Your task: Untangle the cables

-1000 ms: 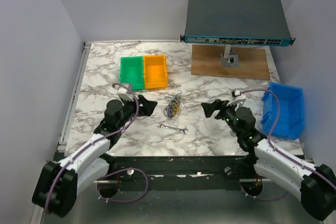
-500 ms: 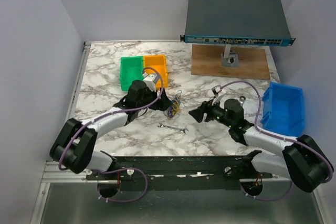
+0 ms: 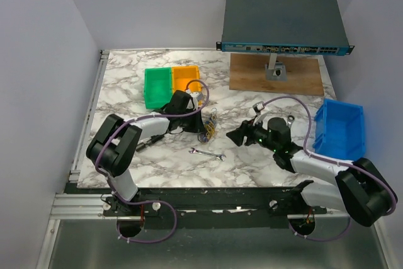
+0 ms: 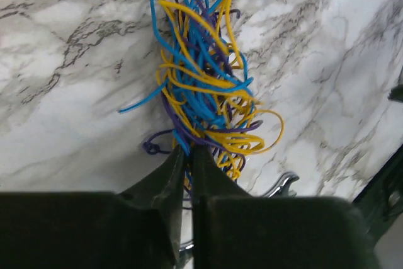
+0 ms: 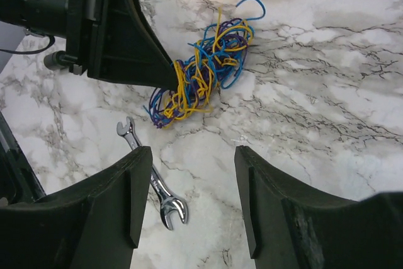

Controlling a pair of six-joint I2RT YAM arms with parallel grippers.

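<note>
The cables [image 3: 208, 126] are a tangle of blue, yellow and purple wire loops lying on the marble table. In the left wrist view the cables [image 4: 204, 86] spread out ahead of my left gripper [image 4: 189, 150], whose jaws pinch several strands at the tangle's near end. My left gripper [image 3: 200, 123] sits at the bundle's left side. Right of the bundle my right gripper [image 3: 234, 135] points toward it. The right wrist view shows my right gripper [image 5: 192, 152] open over the marble, short of the cables [image 5: 201, 74], with nothing between its fingers.
A small chrome wrench [image 3: 208, 154] lies just in front of the bundle, near my right gripper's left finger [image 5: 135, 174]. Green bin [image 3: 157, 87] and orange bin [image 3: 187, 82] stand behind the left arm. A blue bin [image 3: 340, 131] is at right; a network switch [image 3: 283, 23] stands on a wooden board [image 3: 252, 75].
My left arm swung forward and right to the bundle, and its jaws closed on the strands. My right gripper turned left toward the bundle and its jaws narrowed somewhat.
</note>
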